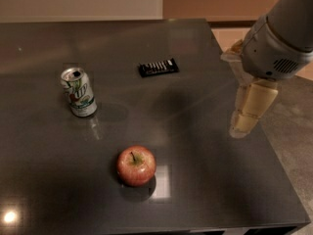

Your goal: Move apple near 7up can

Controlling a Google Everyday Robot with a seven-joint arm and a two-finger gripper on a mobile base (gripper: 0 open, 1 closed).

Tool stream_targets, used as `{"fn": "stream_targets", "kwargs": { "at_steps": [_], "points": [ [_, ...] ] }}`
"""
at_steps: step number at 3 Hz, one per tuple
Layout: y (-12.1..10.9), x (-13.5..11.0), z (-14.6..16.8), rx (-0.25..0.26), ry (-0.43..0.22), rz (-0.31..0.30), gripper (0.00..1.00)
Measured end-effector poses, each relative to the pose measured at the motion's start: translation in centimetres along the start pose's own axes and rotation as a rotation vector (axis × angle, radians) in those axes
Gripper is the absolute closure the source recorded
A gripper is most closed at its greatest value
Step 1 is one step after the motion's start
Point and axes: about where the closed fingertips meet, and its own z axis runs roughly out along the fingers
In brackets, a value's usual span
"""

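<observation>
arm (281,38): cut off by top and right edges | gripper (247,112): above table's right edge, upper part hidden behind arm | table (210,190): left side runs out of frame | black bar (158,67): markings too small to read

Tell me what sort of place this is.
Probably an office or lab break area: dark table with a can, apple and black bar. Gripper hangs over the table's right edge.

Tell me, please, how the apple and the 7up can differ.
The apple is round and red; the 7up can is cylindrical, white and green. The apple sits near the front edge; the 7up can stands farther back, leftward. Both rest on the dark table, untouched; the gripper hangs by its right edge.
</observation>
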Motion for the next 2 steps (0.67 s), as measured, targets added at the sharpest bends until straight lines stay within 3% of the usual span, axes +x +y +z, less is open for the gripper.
{"fn": "stream_targets", "kwargs": {
  "at_steps": [2],
  "points": [
    [3.0,-4.9,3.4,-0.093,-0.139,-0.108,0.0]
  ]
}}
